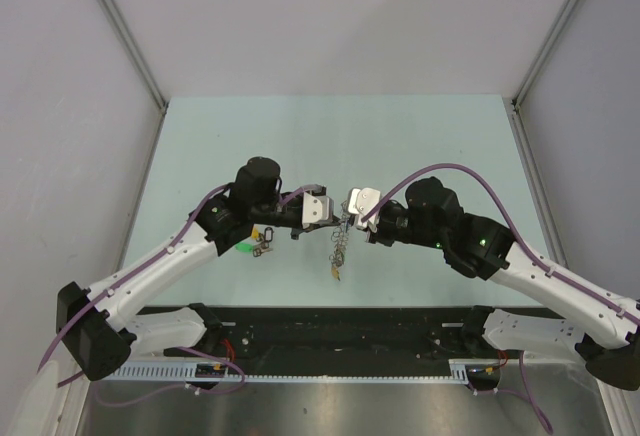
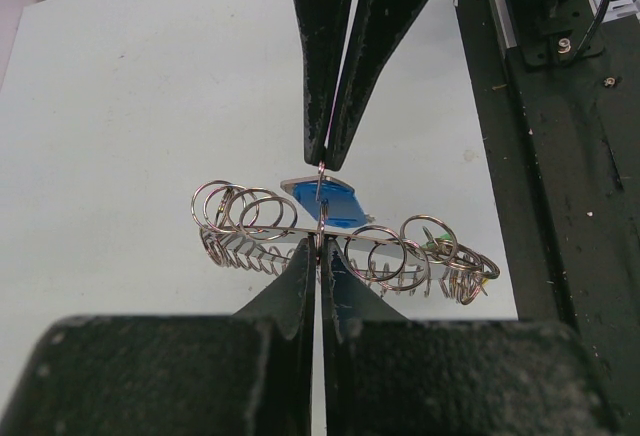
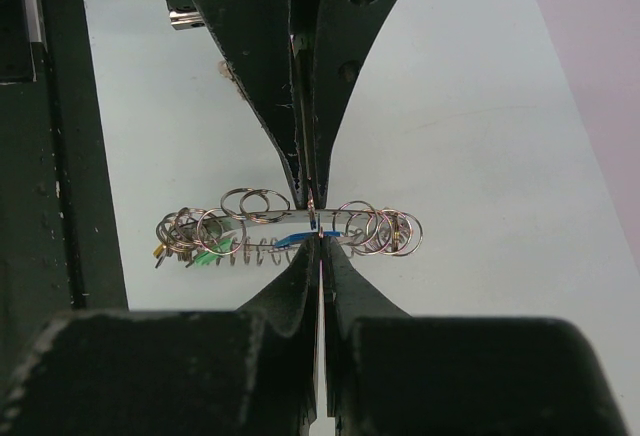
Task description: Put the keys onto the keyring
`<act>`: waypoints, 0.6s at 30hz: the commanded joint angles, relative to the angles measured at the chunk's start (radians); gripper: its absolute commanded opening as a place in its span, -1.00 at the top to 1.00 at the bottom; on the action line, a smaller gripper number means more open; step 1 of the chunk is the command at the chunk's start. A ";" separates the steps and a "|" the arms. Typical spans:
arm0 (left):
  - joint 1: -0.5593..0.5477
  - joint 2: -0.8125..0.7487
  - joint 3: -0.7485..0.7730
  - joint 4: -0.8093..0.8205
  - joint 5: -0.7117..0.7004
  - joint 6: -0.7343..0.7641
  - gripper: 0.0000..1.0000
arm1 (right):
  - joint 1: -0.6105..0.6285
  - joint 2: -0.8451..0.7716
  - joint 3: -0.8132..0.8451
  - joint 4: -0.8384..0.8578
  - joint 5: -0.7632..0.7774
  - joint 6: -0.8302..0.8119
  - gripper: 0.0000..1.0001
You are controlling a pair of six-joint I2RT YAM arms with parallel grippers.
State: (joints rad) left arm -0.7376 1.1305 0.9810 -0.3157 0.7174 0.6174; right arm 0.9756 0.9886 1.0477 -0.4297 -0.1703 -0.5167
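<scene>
Above the table's middle, my two grippers meet tip to tip. My left gripper [image 1: 333, 218] [image 2: 320, 248] is shut on the flat band of the keyring [image 2: 250, 218] [image 3: 262, 218], a metal ring strung with many small split rings. The keyring [image 1: 338, 252] hangs below the tips. My right gripper [image 1: 350, 216] [image 3: 320, 240] is shut on the thin split ring of a blue-tagged key [image 2: 335, 206] [image 3: 296, 242], right against the band. Two other keys [image 1: 258, 243], with green and yellow tags, lie on the table under my left arm. A green tag [image 3: 207, 254] shows on the keyring's end.
A black frame rail [image 1: 340, 328] runs along the near table edge, also seen as the dark frame [image 2: 565, 176] beside the mat. Grey walls close the pale green table [image 1: 330, 136] on the left, right and back.
</scene>
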 commanded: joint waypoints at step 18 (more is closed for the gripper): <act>-0.006 -0.018 0.007 0.052 0.017 0.001 1.00 | -0.005 -0.002 0.038 0.019 -0.017 0.003 1.00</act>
State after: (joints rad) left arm -0.7376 1.1305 0.9810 -0.3157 0.7105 0.6174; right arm 0.9733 0.9886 1.0477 -0.4301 -0.1921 -0.5167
